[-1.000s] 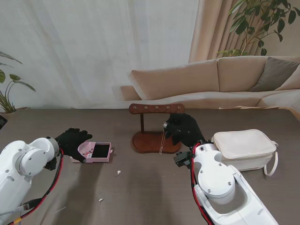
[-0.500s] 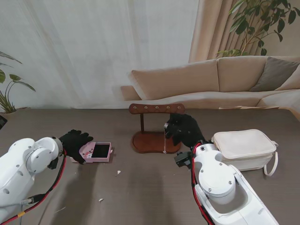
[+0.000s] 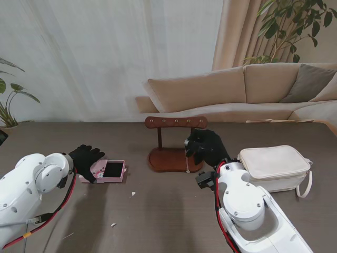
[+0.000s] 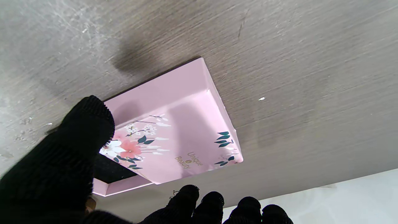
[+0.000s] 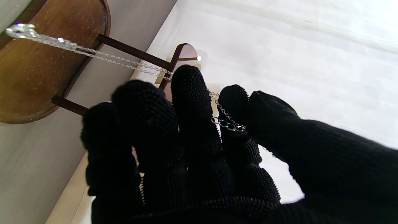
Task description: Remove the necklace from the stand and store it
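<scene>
A wooden stand (image 3: 175,122) rises from its oval base (image 3: 168,159) at the table's middle. My right hand (image 3: 204,146) hovers beside the crossbar's right end, shut on the thin silver necklace (image 3: 187,159), which hangs down over the base. In the right wrist view the chain (image 5: 108,57) runs from between my fingers (image 5: 189,93) to a pendant (image 5: 18,29) over the base (image 5: 37,71). To the left lies a pink box (image 3: 108,171), its black inside showing. My left hand (image 3: 87,157) is open at the flowered lid (image 4: 174,133), thumb (image 4: 71,155) over it.
A cream bag (image 3: 275,167) lies on the table right of my right arm. Small white scraps (image 3: 132,194) lie nearer to me than the box. A sofa (image 3: 237,89) and curtains stand behind the table.
The hanging chain has swung slightly right over the base. My left arm has shifted a little, its hand staying at the box lid. The right hand has barely moved.
</scene>
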`<state>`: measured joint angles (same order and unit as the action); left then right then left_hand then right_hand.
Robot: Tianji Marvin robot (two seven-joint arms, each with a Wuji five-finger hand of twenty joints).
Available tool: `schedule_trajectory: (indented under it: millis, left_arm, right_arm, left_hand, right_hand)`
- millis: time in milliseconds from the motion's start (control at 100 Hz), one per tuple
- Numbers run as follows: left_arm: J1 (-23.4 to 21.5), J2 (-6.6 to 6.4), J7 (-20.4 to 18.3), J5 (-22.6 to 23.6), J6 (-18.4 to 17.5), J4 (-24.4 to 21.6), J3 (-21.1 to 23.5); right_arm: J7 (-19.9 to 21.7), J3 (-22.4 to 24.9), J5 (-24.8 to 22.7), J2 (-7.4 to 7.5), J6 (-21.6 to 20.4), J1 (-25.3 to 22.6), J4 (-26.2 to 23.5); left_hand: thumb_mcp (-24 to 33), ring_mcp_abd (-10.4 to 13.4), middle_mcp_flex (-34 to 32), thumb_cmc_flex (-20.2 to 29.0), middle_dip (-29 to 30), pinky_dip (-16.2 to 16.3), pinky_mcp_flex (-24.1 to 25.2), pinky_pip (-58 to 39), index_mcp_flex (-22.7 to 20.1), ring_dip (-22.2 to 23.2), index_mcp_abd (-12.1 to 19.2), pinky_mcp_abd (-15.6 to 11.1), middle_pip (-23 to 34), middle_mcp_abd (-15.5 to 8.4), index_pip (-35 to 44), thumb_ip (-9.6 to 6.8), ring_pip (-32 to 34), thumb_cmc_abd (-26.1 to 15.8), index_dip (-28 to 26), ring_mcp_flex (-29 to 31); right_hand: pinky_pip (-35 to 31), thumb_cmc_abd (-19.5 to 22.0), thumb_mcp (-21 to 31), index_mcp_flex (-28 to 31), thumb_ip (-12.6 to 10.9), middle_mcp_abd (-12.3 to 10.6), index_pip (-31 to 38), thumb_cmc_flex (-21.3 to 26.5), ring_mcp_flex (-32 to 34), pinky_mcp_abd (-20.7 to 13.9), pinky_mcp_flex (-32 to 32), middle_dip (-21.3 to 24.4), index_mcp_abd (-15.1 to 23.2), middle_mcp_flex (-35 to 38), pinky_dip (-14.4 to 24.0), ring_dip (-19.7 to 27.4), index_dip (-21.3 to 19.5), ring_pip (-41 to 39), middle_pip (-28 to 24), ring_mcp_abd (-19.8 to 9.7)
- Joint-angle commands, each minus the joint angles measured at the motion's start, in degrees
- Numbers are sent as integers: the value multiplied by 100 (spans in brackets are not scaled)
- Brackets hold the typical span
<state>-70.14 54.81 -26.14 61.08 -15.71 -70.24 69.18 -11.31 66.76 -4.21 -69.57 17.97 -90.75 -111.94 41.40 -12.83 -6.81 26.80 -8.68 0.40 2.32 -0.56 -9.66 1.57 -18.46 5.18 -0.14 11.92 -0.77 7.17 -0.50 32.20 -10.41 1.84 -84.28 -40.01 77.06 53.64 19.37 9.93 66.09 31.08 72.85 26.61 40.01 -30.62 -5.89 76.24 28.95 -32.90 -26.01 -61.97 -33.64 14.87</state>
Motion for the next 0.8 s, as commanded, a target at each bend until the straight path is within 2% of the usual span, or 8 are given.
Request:
schedule_trajectory:
  millis: [0, 340, 470, 580, 650, 690, 730, 790]
  left_arm:
    - [41, 14, -129, 30, 43, 30, -30]
    - [236, 1, -131, -166, 125, 355, -423]
    - [273, -7, -110, -214, 115, 462, -547]
    - [304, -5, -31, -296, 115, 588, -666]
    - [350, -11, -8, -337, 104, 686, -779]
    - [379, -12, 6, -378, 117, 748, -851]
    - [413, -10, 26, -445, 140, 820, -930]
    - [466, -10, 29, -542, 179, 916, -1054]
  right_arm:
    - [88, -4, 24, -22, 27, -53, -19]
    - [117, 21, 79, -18, 50, -63, -51]
    - [109, 21, 85, -21, 44, -64, -38]
    - [114, 19, 100, -22, 46, -65, -18]
    - [103, 16, 112, -26, 52, -66, -12]
    - [96, 14, 119, -29, 55, -66, -10]
    - [91, 12, 128, -31, 57, -68, -9]
    - [88, 10, 133, -32, 55, -71, -6]
  left_hand:
    - [42, -104, 178, -88, 94, -76, -15, 209, 179, -74, -215, -160, -84, 80, -129, 177, -141, 190, 142, -225]
    - [138, -128, 149, -22, -137, -76, -12, 210, 167, -72, -235, -146, 4, 101, 8, 159, -136, 201, 121, -222]
    - [213, -101, -49, 11, -632, -76, -15, 209, 49, 484, -256, -163, 202, 103, 228, 154, 27, 194, -442, -154]
    - [248, -50, -295, 69, -943, -75, -24, 208, -55, 1201, -179, -221, 372, 79, 516, 131, 154, 132, -951, -121]
    - [354, -10, -448, 28, -1170, 13, -33, 164, -184, 2564, -82, -249, 477, 43, 706, 146, 488, 157, -1412, -118]
    - [394, 29, -520, 50, -1276, 131, -39, 120, -255, 3142, -44, -255, 556, 39, 850, 141, 646, 155, -1608, -148]
    - [462, 71, -589, 91, -1403, 433, -37, 76, -297, 3854, 4, -274, 625, 24, 1025, 135, 718, 173, -1869, -142]
    - [556, 107, -663, 197, -1530, 819, -31, -34, -347, 4476, 68, -303, 718, 16, 1330, 115, 808, 183, -2199, -75]
  right_hand:
    - [-231, -263, 292, 169, 76, 165, 37, 172, 155, 172, 1516, -85, 34, 365, 94, -58, -171, -123, -89, -11]
    - [-233, -269, 295, 176, 76, 170, 38, 173, 156, 171, 1516, -87, 14, 366, 94, -60, -172, -131, -89, -21]
    - [-233, -273, 300, 173, 74, 165, 36, 177, 156, 172, 1516, -87, 25, 369, 93, -60, -173, -132, -90, -25]
    - [-232, -278, 302, 177, 74, 174, 35, 181, 156, 174, 1514, -88, 20, 367, 93, -60, -173, -133, -90, -6]
    - [-232, -281, 301, 174, 75, 177, 33, 180, 156, 178, 1513, -89, 12, 369, 93, -59, -172, -130, -91, -15]
    - [-231, -277, 303, 176, 75, 179, 34, 181, 157, 179, 1513, -89, 12, 369, 93, -58, -173, -129, -91, -17]
    - [-231, -279, 302, 174, 74, 181, 33, 184, 157, 179, 1513, -89, 15, 368, 93, -59, -173, -131, -90, -10]
    - [-232, -279, 301, 181, 75, 181, 34, 181, 157, 179, 1513, -89, 7, 367, 93, -59, -173, -132, -90, -14]
